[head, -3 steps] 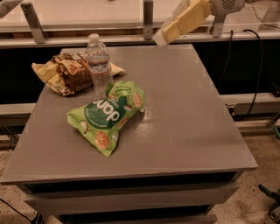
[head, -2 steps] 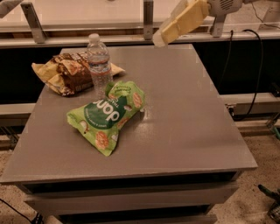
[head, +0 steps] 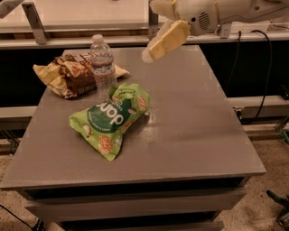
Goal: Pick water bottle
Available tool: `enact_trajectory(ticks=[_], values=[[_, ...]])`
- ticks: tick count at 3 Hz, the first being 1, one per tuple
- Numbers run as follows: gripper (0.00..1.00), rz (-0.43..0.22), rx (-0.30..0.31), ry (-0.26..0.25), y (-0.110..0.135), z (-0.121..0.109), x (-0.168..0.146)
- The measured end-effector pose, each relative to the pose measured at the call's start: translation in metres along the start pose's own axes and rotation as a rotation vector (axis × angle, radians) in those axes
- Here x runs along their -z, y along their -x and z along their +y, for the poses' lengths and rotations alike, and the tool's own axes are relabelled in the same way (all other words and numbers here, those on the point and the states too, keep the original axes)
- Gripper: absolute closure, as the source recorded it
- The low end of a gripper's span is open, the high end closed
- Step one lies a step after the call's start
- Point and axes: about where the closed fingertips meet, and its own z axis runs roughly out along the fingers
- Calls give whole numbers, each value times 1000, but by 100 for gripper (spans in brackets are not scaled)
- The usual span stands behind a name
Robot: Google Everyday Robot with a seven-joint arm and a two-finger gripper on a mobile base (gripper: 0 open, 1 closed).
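Note:
The water bottle [head: 103, 63] stands upright at the back left of the grey table [head: 198, 126]. It is clear and ribbed, with a white cap and a pale label band. My gripper [head: 156, 48] hangs in the air above the table's back middle, to the right of the bottle and about level with its top. It is apart from the bottle and holds nothing that I can see. The white arm [head: 216, 13] reaches in from the upper right.
A brown-and-yellow snack bag [head: 65, 76] lies just left of and behind the bottle, touching it. A green snack bag [head: 113, 119] lies right in front of the bottle. A rail [head: 72, 41] runs behind the table. Cables hang at the right.
My gripper has moved left and down, closer to the bottle. The bottle and both bags have not moved.

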Motion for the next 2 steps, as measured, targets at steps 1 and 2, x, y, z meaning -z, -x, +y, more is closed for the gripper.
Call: enact_trajectory(ticks=[1, 2], values=[[0, -18, -22, 54, -12, -2, -36], [0, -41, -14, 79, -11, -5, -71]])
